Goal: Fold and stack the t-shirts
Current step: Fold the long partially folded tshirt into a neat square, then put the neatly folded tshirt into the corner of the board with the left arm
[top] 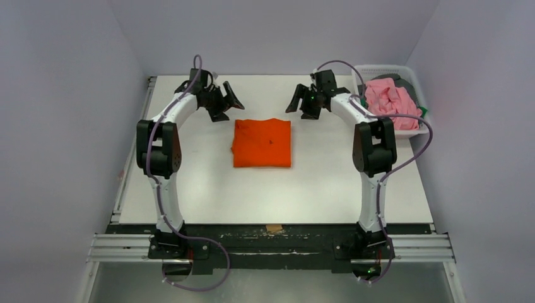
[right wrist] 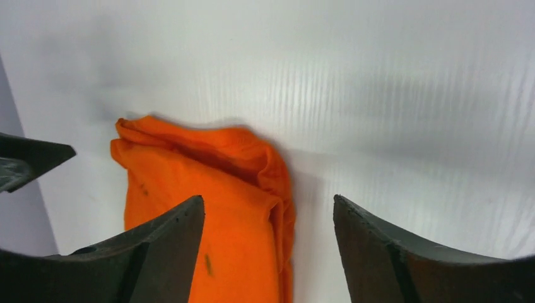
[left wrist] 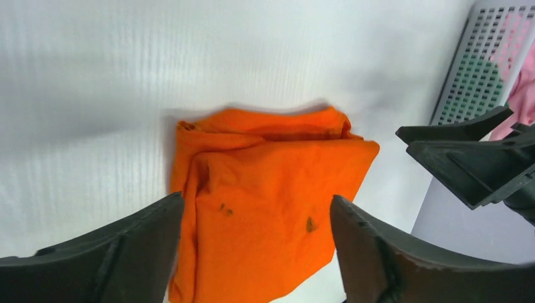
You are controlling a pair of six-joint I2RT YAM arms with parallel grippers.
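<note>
Orange t-shirt (top: 262,143) on white table (top: 328,189)

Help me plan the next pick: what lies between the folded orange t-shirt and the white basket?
In the top view, bare table, crossed above only by the right arm, separates the orange t-shirt from the basket.

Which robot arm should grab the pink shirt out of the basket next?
Right, probably. The right claw is open and empty, and the basket with the pink shirt sits close beside that arm. The left claw would have to cross the folded orange shirt.
</note>
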